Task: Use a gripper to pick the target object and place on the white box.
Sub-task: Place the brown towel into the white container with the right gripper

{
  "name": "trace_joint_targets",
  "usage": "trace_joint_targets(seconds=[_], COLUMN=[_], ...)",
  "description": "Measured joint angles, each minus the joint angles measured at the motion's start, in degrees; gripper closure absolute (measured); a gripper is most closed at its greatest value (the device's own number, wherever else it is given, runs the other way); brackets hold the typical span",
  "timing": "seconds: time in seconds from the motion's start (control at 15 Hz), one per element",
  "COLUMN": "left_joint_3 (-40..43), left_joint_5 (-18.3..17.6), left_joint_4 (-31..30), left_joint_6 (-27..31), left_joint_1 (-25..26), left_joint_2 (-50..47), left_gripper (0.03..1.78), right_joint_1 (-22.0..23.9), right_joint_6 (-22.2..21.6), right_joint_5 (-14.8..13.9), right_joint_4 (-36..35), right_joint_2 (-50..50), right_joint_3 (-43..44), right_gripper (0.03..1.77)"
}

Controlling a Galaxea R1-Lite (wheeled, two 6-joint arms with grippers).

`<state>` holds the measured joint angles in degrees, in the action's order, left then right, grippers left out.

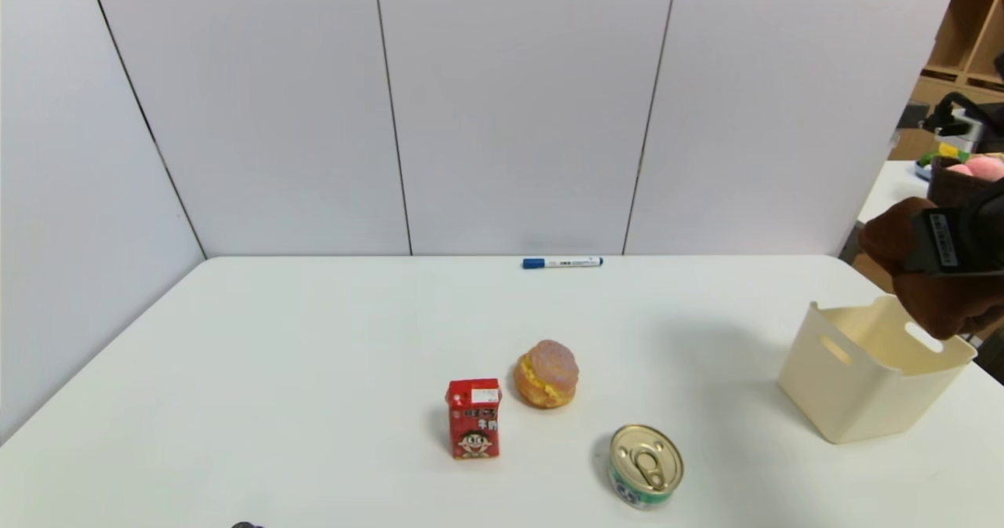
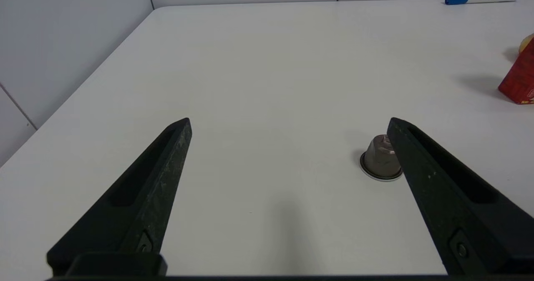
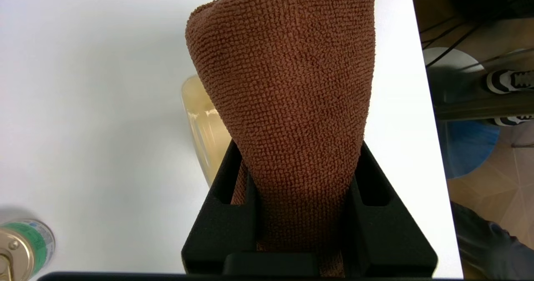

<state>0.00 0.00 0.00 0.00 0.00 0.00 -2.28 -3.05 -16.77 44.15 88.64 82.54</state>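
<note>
- You've got a white table (image 1: 314, 371) filling most of the head view, w/ grey partition panels (image 1: 518, 104) behind it across the top half.
- White box (image 1: 871, 379) sits at the right edge of the head view, mid-height, open top up, slot handles near the rim; in the right wrist view only a sliver of its rim (image 3: 200, 122) shows left of the cloth.
- Right gripper (image 1: 953, 242) comes in from the right edge of the head view, above the box's far right corner. Its fingers (image 3: 233, 197) are clamped on the target object (image 3: 292, 105), the brown fuzzy towel, pinched between both pads.
- In the head view the towel (image 1: 933, 300) hangs around the gripper, its lower end overlapping the box's rim at the far right; can't tell if it touches the rim.
- Left gripper (image 2: 288, 155) is parked over the table's near left area; fingers spread wide apart, nothing between them.
- Tin can (image 1: 645, 465) stands at lower centre-right of the head view, pull-tab lid up.
- Red carton (image 1: 474, 418) is upright at lower centre, w/ the cream bun (image 1: 547, 373) just up-right of it, apart.
- Blue-capped marker (image 1: 562, 262) lies at the table's far edge, centre.
- Small grey capsule (image 2: 381, 158) sits on the table in the left wrist view, partly behind one left finger.
</note>
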Motion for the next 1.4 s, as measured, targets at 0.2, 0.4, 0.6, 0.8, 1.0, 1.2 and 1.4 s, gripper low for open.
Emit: trace_joint_targets(seconds=[0.2, 0.4, 0.6, 0.8, 1.0, 1.2, 1.4], left_joint_3=[0.0, 0.0, 0.0, 0.0, 0.0, 0.0, 0.0], left_joint_5=[0.0, 0.0, 0.0, 0.0, 0.0, 0.0, 0.0], left_joint_4=[0.0, 0.0, 0.0, 0.0, 0.0, 0.0, 0.0], left_joint_6=[0.0, 0.0, 0.0, 0.0, 0.0, 0.0, 0.0], left_joint_1=[0.0, 0.0, 0.0, 0.0, 0.0, 0.0, 0.0], left_joint_2=[0.0, 0.0, 0.0, 0.0, 0.0, 0.0, 0.0], left_gripper=[0.12, 0.12, 0.12, 0.12, 0.12, 0.12, 0.12], right_joint_1=[0.0, 0.0, 0.0, 0.1, 0.4, 0.4, 0.5], right_joint_6=[0.1, 0.1, 0.4, 0.4, 0.2, 0.2, 0.1], right_joint_5=[0.1, 0.1, 0.1, 0.0, 0.0, 0.0, -1.3], right_joint_4=[0.0, 0.0, 0.2, 0.3, 0.5, 0.9, 2.8], right_joint_2=[2.4, 4.4, 6.0, 7.2, 8.0, 8.3, 8.3], right_joint_3=[0.5, 1.4, 1.6, 1.5, 1.4, 1.5, 1.5], right_gripper=[1.27, 1.27, 1.27, 1.27, 1.27, 1.27, 1.27])
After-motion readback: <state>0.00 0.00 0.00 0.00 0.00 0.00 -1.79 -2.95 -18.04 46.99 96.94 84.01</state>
